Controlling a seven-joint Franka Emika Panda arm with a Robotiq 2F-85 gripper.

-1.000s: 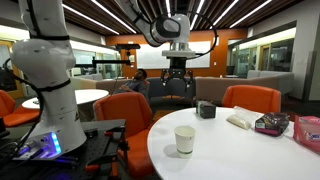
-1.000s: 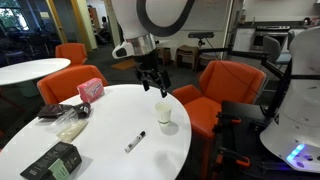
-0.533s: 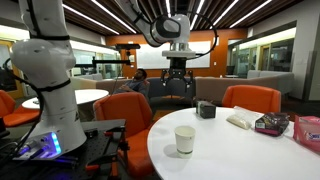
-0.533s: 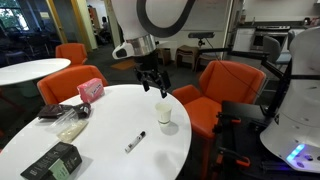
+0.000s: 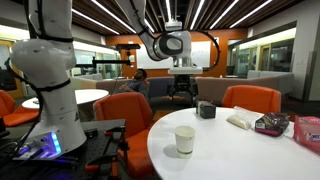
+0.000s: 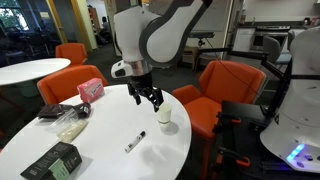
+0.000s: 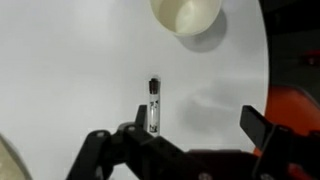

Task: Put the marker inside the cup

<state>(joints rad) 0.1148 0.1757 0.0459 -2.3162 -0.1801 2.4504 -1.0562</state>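
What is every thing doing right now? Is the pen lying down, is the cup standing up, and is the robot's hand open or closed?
marker: lying flat on the white table, nothing holding it, outside the cup.
cup: standing upright, open top, looks empty in the wrist view.
gripper: fingers open, holding nothing, up above the table.

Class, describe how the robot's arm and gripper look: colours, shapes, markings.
The arm is glossy white, built of rounded tubular segments with dark grey circular joint caps. The gripper is black, with two angular fingers. No markings are legible.
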